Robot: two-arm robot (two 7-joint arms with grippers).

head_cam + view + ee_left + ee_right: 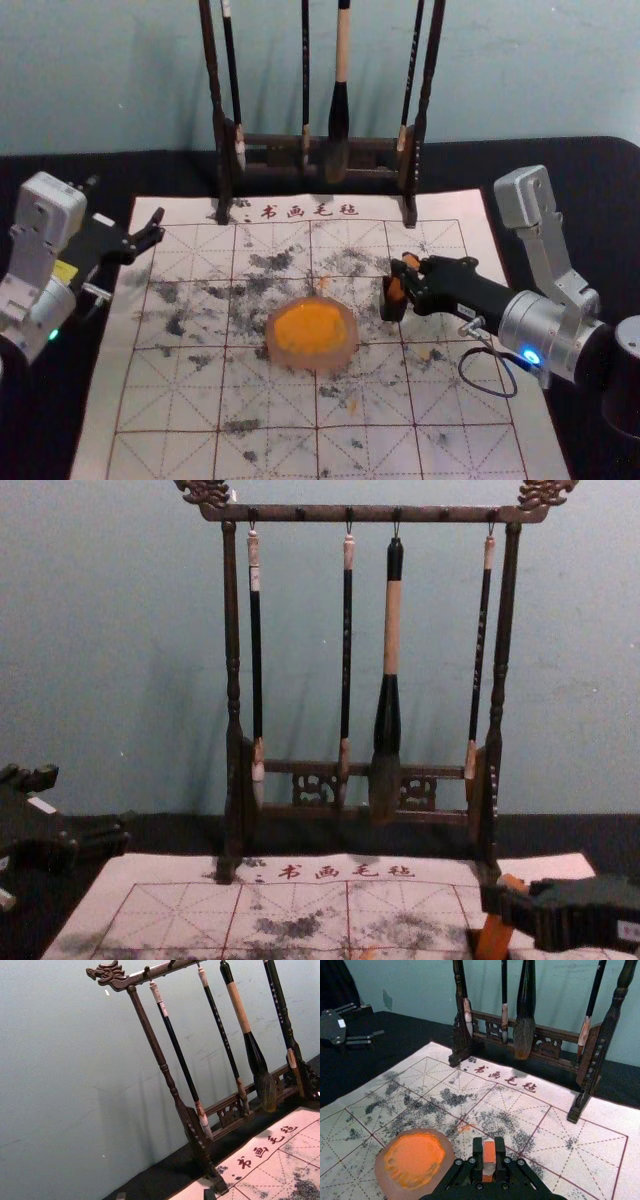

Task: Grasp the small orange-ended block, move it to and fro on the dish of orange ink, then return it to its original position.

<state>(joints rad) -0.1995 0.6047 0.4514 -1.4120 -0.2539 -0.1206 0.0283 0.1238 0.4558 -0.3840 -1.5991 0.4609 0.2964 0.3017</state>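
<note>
1. Near the middle of the gridded mat (500, 400): a round pinkish dish (275, 352), with bright orange ink (310, 328) spread over its inside.
2. To the right of the dish, apart from it: the orange-ended block (397, 290), held between the closed-in jaws of the right gripper (404, 277); pale band visible in the right wrist view.
3. Over the far left edge of the mat: the left gripper (128, 206), jaws wide, with nothing between them.
4. Along the mat's far edge, in red: 书画毛毡 (310, 211). Dark smudges across the grid.
5. Beyond, at the far side: a dark carved rack (375, 514) with four hanging brushes (392, 630); small characters on some handles, too small to read.
</note>
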